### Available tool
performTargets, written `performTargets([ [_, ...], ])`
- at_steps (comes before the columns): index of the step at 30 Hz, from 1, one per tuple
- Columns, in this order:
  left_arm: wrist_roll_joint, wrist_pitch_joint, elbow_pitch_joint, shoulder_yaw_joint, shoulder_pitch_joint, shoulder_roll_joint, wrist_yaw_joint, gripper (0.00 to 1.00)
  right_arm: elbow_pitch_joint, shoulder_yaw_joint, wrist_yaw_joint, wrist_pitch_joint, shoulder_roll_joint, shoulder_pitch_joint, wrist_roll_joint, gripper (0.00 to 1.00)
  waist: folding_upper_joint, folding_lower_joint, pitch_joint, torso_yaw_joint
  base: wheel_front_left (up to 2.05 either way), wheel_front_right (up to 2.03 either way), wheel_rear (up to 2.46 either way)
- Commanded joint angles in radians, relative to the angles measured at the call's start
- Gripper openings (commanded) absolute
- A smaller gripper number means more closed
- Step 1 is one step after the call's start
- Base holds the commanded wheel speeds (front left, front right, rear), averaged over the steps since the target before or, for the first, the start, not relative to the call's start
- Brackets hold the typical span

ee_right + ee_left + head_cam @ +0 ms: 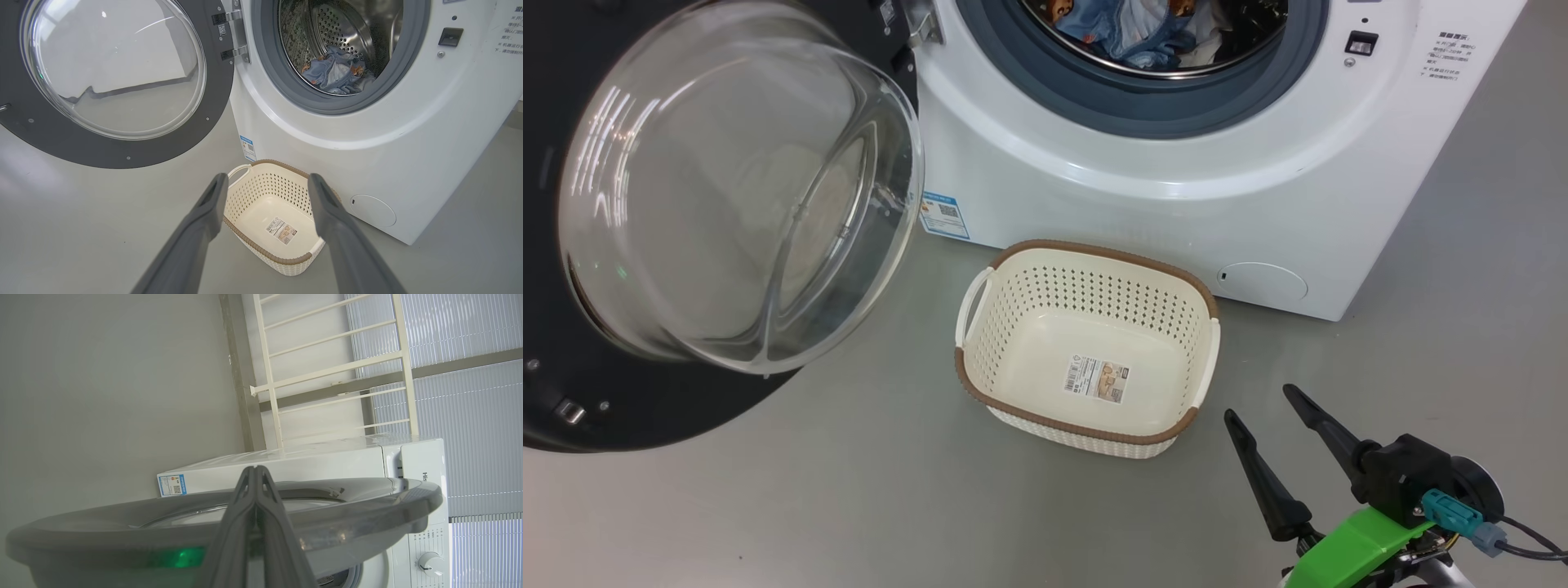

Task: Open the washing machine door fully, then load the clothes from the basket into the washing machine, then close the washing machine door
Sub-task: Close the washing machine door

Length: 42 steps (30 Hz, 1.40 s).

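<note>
Door: the washing machine door (pixel 621 416) stands swung out wide at the far left, hinged on the machine's left side, its inner face turned my way
Door glass: the clear glass bowl (pixel 735 196) bulges from the black rim toward me, above the floor
Left jaws: pressed tight together, nothing between them; in the left wrist view my two fingers (pixel 241 522) rise in front of the door's rim, seen edge-on; I cannot tell if they touch it
Floor: the grey floor (pixel 849 490) carries the machine and the basket
Sticker: a small blue sticker (pixel 945 215) sits low on the machine's front left corner
Basket: the basket (pixel 1086 253) rests upright on the floor just before the machine's front, below the drum opening; its bare cream bottom shows a label (pixel 1097 379)
Clothes: the clothes (pixel 1143 37) lie inside the drum (pixel 347 28), blue fabric with orange-brown figures and some white, heaped at its bottom behind the grey gasket (pixel 1143 114)
Machine: the washing machine (pixel 1176 212) stands behind the basket, its opening uncovered
Flap: a round flap (pixel 1262 282) sits low on the front, right of the basket
Right jaws: spread wide, holding nothing; my fingers (pixel 1262 482) hover over the floor near the basket's near right corner, apart from it
</note>
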Motion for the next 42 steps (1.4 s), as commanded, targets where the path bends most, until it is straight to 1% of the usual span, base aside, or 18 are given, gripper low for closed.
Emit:
performTargets([
  [1, 0.000, 0.020, -0.018, 0.027, -0.026, 0.073, -0.018, 0.00, -0.026, 0.019, 0.002, -0.006, -0.002, -0.030, -0.012, 1.00, -0.0001, 0.0000, 0.001, 0.001, 0.00, 0.00, 0.00],
  [5, -0.012, 0.057, -0.032, 0.028, -0.012, 0.071, -0.027, 0.00, -0.026, 0.014, 0.002, -0.006, 0.001, -0.032, -0.011, 1.00, -0.0001, 0.0000, 0.005, 0.005, 0.00, 0.00, 0.00],
  [8, -0.023, 0.084, -0.055, 0.031, 0.006, 0.068, -0.049, 0.00, -0.026, 0.012, 0.002, -0.007, 0.003, -0.035, -0.012, 1.00, -0.0001, 0.0000, 0.008, 0.008, 0.00, 0.00, 0.00],
  [11, -0.045, 0.113, -0.094, 0.041, 0.031, 0.054, -0.069, 0.00, -0.026, 0.004, 0.002, -0.011, 0.006, -0.035, -0.014, 1.00, -0.0001, 0.0000, 0.008, 0.015, 0.00, 0.00, 0.00],
  [23, -0.087, 0.200, -0.233, 0.049, 0.143, 0.024, -0.103, 0.00, -0.033, -0.010, 0.002, -0.021, 0.017, -0.031, -0.019, 1.00, -0.0001, 0.0000, 0.007, 0.022, 0.00, 0.00, 0.00],
  [31, -0.110, 0.273, -0.404, 0.032, 0.239, -0.005, -0.120, 0.00, -0.040, -0.020, 0.002, -0.028, 0.025, -0.029, -0.023, 1.00, -0.0001, 0.0000, 0.005, 0.013, 0.00, 0.00, 0.00],
  [36, -0.135, 0.308, -0.533, 0.031, 0.321, -0.022, -0.123, 0.00, -0.034, -0.028, 0.002, -0.044, 0.034, -0.022, -0.023, 1.00, -0.0001, 0.0000, -0.013, -0.012, 0.00, 0.00, 0.00],
  [42, -0.163, 0.334, -0.680, 0.011, 0.410, -0.064, -0.116, 0.00, -0.026, -0.038, 0.002, -0.061, 0.046, -0.005, -0.021, 1.00, -0.0001, 0.0000, -0.039, -0.047, 0.00, 0.00, 0.00],
])
